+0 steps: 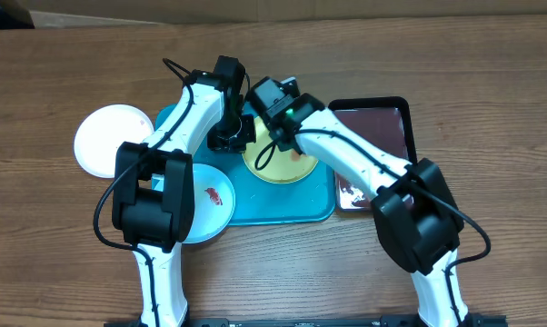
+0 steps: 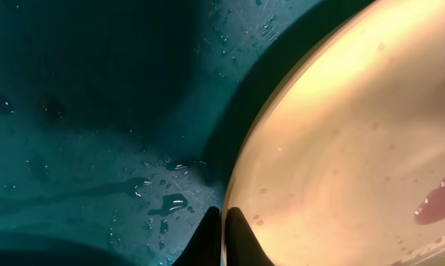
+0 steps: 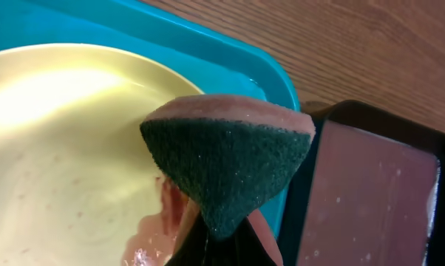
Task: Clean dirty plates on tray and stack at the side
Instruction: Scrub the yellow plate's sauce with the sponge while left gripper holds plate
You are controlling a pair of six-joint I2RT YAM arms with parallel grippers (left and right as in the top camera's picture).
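On the tray (image 1: 283, 211), the yellow plate (image 1: 278, 168) is the one being worked. Left end effector (image 2: 224, 230) is closed on its rim, one finger on each side. I read that as an anchor so the plate can't slide or spin under scrubbing. Right end effector (image 3: 215, 247) is clamped on the sponge (image 3: 230, 155), green scour face out, over the plate's right side near the red-brown smear (image 2: 438, 203). Can't tell if the sponge touches the plate. Smear and thin reddish water are on the plate, so the scrub looks unfinished.

White plate (image 1: 110, 141) sits on the counter (image 1: 55, 263) just left of the tray and looks clean, so it's likely the base of the stack. Blue plate (image 1: 212, 202) is at the tray's near-left corner, smear showing, partly under the left arm. Not cleaned yet.

Room:
- Sponge sits right beside the tray's raised right rim, with the black tray (image 3: 370, 199) of reddish water just beyond.
- Strokes inward toward plate centre look safe; outward ones risk clipping the rim.
- Both wrists crowd close together over the plate, so there's little margin between the arms.
- Counter beyond the white plate is open for stacking.
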